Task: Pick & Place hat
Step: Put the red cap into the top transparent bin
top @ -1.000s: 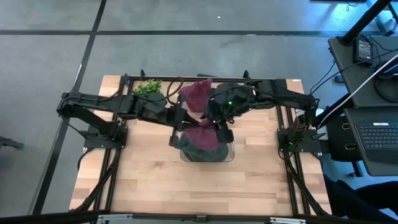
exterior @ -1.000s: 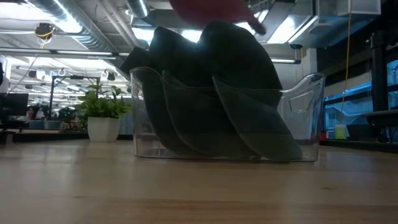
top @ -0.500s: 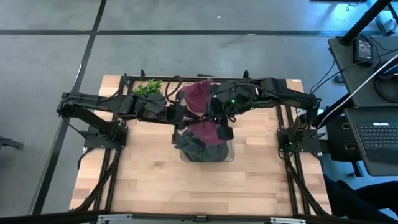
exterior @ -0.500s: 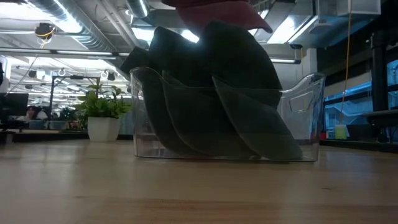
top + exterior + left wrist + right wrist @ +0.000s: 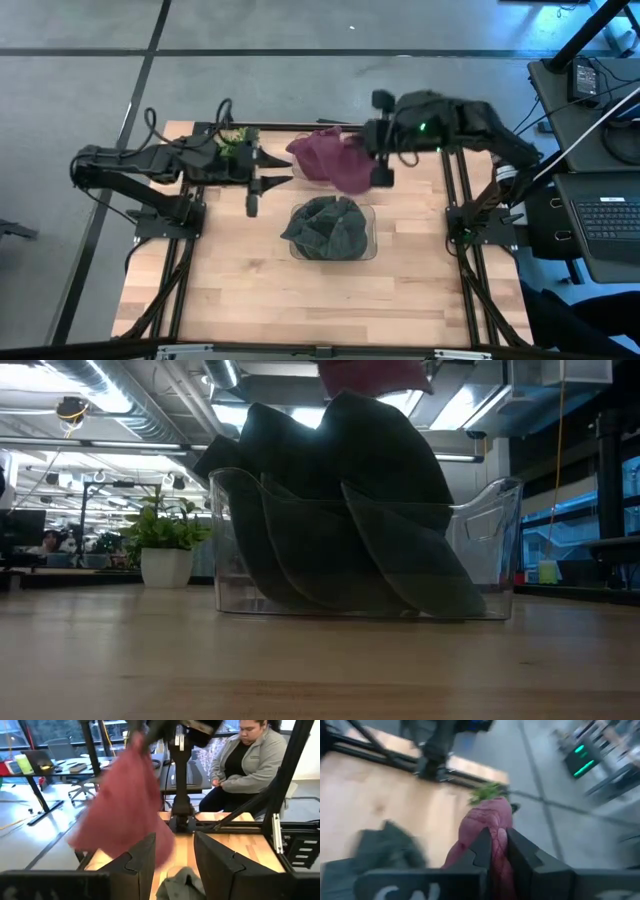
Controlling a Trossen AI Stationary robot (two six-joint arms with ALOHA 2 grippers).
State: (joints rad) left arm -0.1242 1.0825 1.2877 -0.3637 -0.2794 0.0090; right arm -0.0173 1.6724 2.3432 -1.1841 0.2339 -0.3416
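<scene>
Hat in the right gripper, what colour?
Maroon hat, clearest in the high view; the right gripper holds it above the table.

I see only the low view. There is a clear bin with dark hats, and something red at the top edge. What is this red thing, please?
Observer: It is a maroon hat, hanging from the right tool, lifted above the table.
Operator: Is the right tool shut on it?
Observer: Yes, in the right wrist view its fingers pinch the fabric.
Operator: Where is the left tool?
Observer: The left tool is open, holding nothing, left of the clear bin.
Operator: Is somebody near?
Observer: A person sits beyond the table, seen in the left wrist view.
</scene>
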